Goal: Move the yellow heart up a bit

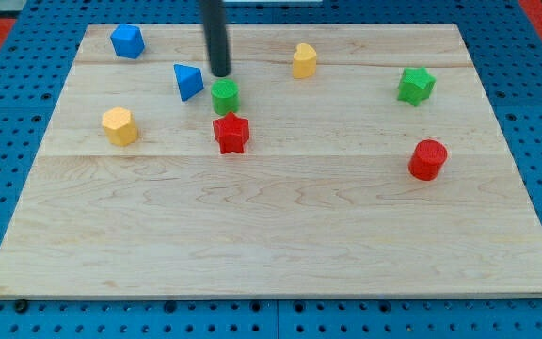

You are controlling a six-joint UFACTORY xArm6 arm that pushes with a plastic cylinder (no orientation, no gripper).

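The yellow heart [304, 60] lies near the view's top, right of centre, on the wooden board [271, 226]. My tip [220, 73] comes down from the top edge as a dark rod. The tip stands well to the left of the yellow heart, about ninety pixels away, not touching it. It sits just above the green round block [225, 96] and just right of the blue triangle [188, 82].
A red star [231, 133] lies below the green round block. A yellow hexagon [119, 125] is at the left, a blue block [127, 41] at the top left. A green star [416, 86] and a red cylinder [428, 159] are at the right.
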